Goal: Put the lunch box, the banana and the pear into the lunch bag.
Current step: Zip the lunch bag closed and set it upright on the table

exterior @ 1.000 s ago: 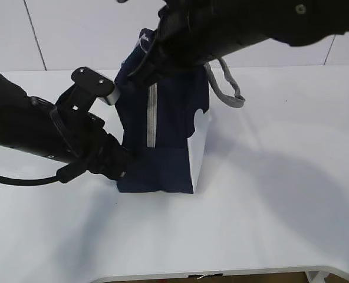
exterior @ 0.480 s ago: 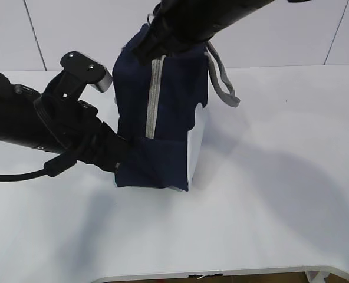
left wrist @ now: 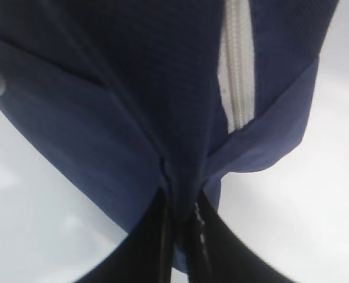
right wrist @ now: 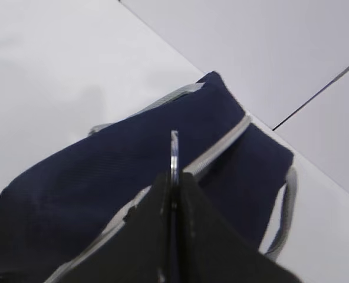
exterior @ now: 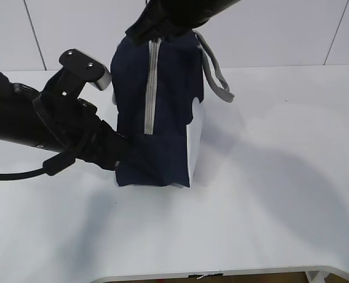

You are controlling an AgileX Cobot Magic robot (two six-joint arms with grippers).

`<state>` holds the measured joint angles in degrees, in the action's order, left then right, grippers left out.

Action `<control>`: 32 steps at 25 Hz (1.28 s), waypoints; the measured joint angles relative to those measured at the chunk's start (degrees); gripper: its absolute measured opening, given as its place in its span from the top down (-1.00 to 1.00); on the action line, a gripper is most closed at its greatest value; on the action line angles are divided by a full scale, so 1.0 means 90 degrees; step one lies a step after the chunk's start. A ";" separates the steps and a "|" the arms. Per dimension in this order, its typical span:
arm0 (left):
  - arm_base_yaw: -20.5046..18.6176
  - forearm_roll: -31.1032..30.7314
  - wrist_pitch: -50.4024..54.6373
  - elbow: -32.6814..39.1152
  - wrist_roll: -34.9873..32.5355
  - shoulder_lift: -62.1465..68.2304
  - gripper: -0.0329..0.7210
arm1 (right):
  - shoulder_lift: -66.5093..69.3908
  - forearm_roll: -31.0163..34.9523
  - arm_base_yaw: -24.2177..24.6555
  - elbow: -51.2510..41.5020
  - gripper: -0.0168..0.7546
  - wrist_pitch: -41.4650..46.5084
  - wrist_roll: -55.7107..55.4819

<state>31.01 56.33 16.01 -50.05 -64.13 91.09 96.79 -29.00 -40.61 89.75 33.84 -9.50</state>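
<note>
your left gripper (left wrist: 183,221) pinches a fold of the upright lunch bag (exterior: 168,100) low down; your right gripper (right wrist: 173,188) clamps its metal ring pull (right wrist: 174,154) on top.

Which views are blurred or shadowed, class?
Left wrist view: lunch bag fabric soft and blurred, very close to the lens. Right wrist view: dark tool out of focus. Exterior view: sharp, with broad soft shadows on the table.
</note>
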 joint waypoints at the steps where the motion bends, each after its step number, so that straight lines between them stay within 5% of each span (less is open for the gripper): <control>1: 0.0000 0.0000 0.0000 0.0000 0.0000 0.0000 0.92 | 0.0000 0.0000 0.0000 0.0077 0.91 0.0060 -0.0009; 22: 0.0000 0.0106 -0.0308 0.0585 0.0000 -0.0230 0.93 | 0.0831 -0.0474 0.0647 0.0893 0.91 0.0004 -0.0198; 32: 0.0000 0.0539 0.0078 0.0639 0.0000 -0.0465 0.93 | 0.0949 0.0837 0.0747 0.1212 0.91 0.0420 -0.0201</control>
<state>31.01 61.18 16.71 -44.30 -64.13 86.91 105.33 -21.47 -33.88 100.66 37.62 -11.31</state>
